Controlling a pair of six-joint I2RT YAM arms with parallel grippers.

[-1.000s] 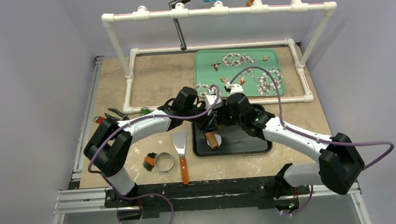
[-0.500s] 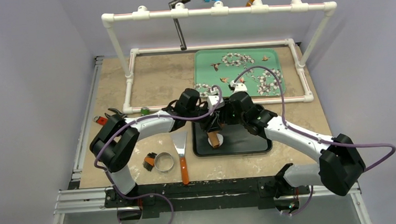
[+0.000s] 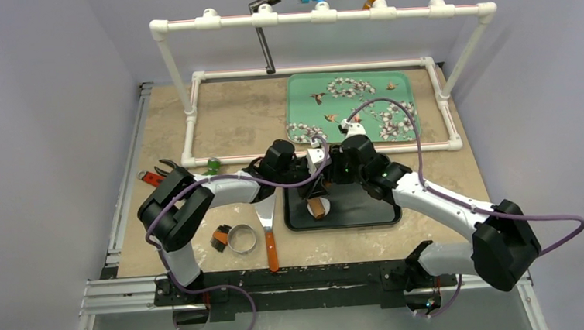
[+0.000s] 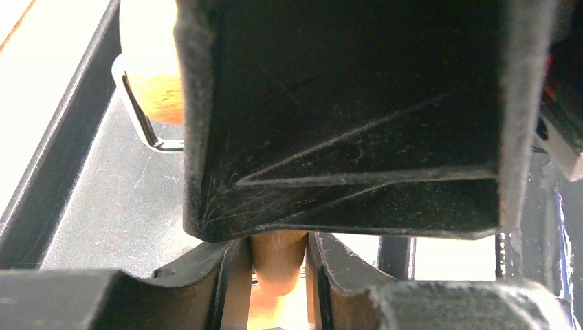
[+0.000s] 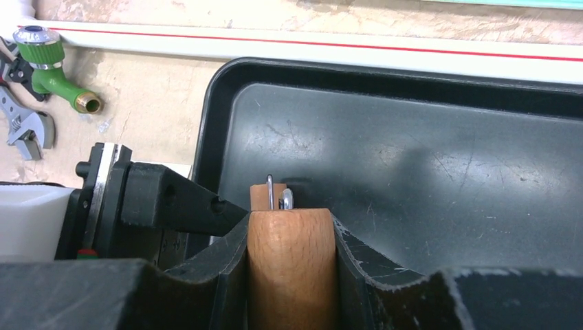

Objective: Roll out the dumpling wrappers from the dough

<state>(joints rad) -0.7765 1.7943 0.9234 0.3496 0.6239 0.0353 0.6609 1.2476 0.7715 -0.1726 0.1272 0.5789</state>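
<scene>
Motion is all on the left: the left claw (image 4: pixel 277 249) has swung in over the black tray (image 3: pixel 370 210) and narrowed around the slim wooden end of the roller (image 3: pixel 319 207); whether it grips yet, I cannot tell. Beneath the roller, the dumpling wrapper (image 3: pixel 312 202) shows only a pale edge. The right claw (image 5: pixel 292 237) stays clamped on the thick handle. It looks ready to let go and regrip.

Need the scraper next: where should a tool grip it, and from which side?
Grip the scraper by its orange handle, coming straight down from above with the jaws across its width. It lies flat and its blade is thin, so the handle probably gives the surest hold. The ring cutter lies close on its left.
</scene>
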